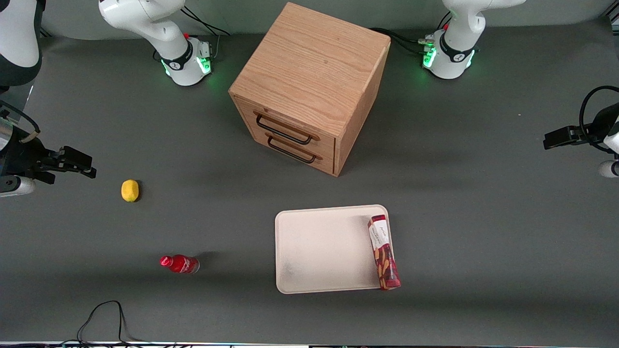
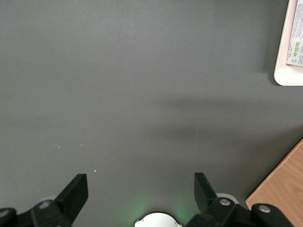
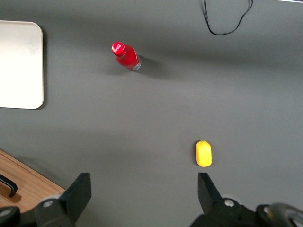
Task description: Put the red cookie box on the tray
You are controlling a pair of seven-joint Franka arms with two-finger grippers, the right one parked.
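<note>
The red cookie box (image 1: 384, 252) lies lengthwise along the edge of the cream tray (image 1: 324, 249) that faces the working arm's end of the table, resting on the rim there. Its white end panel (image 2: 297, 33) and a tray corner (image 2: 288, 71) show in the left wrist view. My left gripper (image 1: 556, 137) hangs well off toward the working arm's end of the table, farther from the front camera than the tray. It is open (image 2: 141, 189) over bare grey table, with nothing between its fingers.
A wooden drawer cabinet (image 1: 309, 87) stands farther from the front camera than the tray; its corner (image 2: 281, 198) is well away from the gripper. Toward the parked arm's end lie a yellow lemon (image 1: 129, 190) and a small red bottle (image 1: 180, 264). A black cable (image 1: 101, 319) loops near the front edge.
</note>
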